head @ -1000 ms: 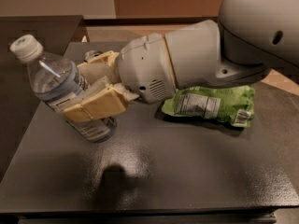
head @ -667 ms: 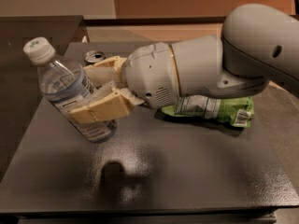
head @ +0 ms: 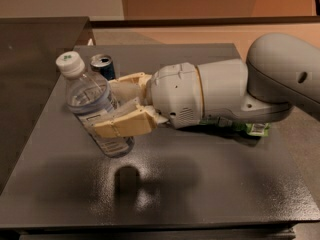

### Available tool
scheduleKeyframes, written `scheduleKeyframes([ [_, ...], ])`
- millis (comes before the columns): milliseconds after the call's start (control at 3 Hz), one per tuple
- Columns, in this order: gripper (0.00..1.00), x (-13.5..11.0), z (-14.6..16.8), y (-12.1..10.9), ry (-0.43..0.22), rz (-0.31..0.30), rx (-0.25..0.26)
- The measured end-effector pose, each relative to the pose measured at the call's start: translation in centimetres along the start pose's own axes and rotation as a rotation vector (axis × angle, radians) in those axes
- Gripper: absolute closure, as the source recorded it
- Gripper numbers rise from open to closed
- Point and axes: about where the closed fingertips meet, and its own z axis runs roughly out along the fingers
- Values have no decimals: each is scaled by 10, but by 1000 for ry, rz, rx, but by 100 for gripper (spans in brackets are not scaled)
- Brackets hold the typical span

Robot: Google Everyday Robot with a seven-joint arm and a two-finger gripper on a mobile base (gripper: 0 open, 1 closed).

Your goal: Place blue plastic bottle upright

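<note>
The claw (head: pixel 107 105) is gripping the blue plastic bottle (head: pixel 89 95) around its lower half, with its two tan fingers (head: pixel 125 127) pressing on either side. The bottle is leaning, its white cap (head: pixel 70 64) pointing up and away from the claw and its base seemingly hanging just off the dark table (head: pixel 200 184). A drink can (head: pixel 103 66) is standing just behind the claw, and a green packet (head: pixel 257 129) is lying under the arm.

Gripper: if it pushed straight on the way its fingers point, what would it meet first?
The blue plastic bottle, clamped tilted in the gripper; past it, only table surface shows. The can seems behind that line, though depth is unclear.
</note>
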Motion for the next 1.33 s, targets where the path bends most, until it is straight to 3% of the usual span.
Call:
scheduleKeyframes([
  [667, 100, 30, -4, -1, -93, 45, 34],
  [1333, 100, 50, -1, -1, -150, 41, 37],
])
